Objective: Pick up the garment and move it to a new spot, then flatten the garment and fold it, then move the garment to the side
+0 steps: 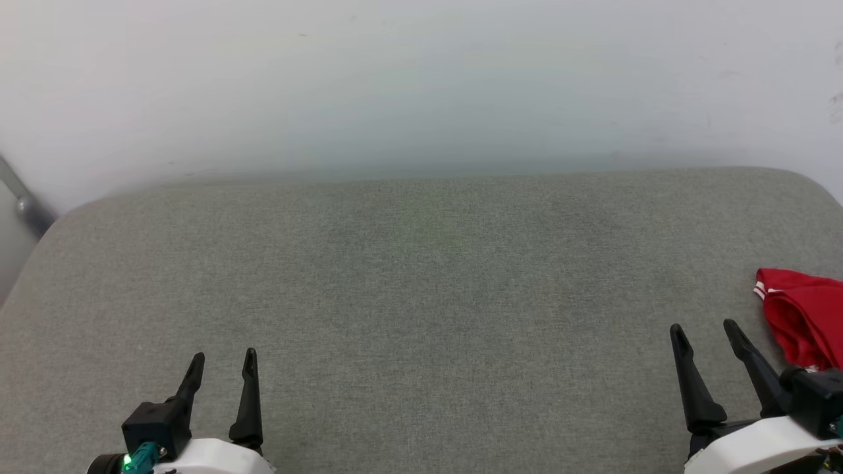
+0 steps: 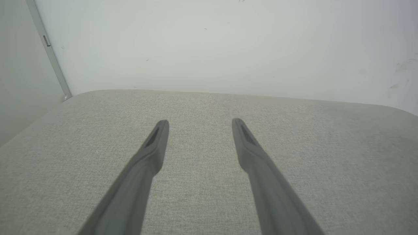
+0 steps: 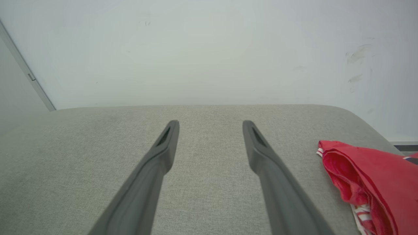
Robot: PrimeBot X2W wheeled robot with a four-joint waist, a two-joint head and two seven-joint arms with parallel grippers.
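The garment (image 1: pixel 807 316) is a bunched red heap with a bit of red-and-white striped trim, lying at the right edge of the grey cushioned surface (image 1: pixel 421 283); the frame cuts off part of it. In the right wrist view the garment (image 3: pixel 372 179) lies to the right of the fingers. My right gripper (image 1: pixel 706 329) stands open just left of it, not touching, with nothing between its fingers. My left gripper (image 1: pixel 222 361) is open and empty at the lower left, far from the garment. Both wrist views show the fingers spread above bare fabric: left gripper (image 2: pixel 200 123), right gripper (image 3: pixel 210 124).
A pale wall (image 1: pixel 421 85) rises right behind the surface. A metal rail (image 1: pixel 23 197) slants at the far left. The surface's back corners are rounded, and its right edge falls away beside the garment.
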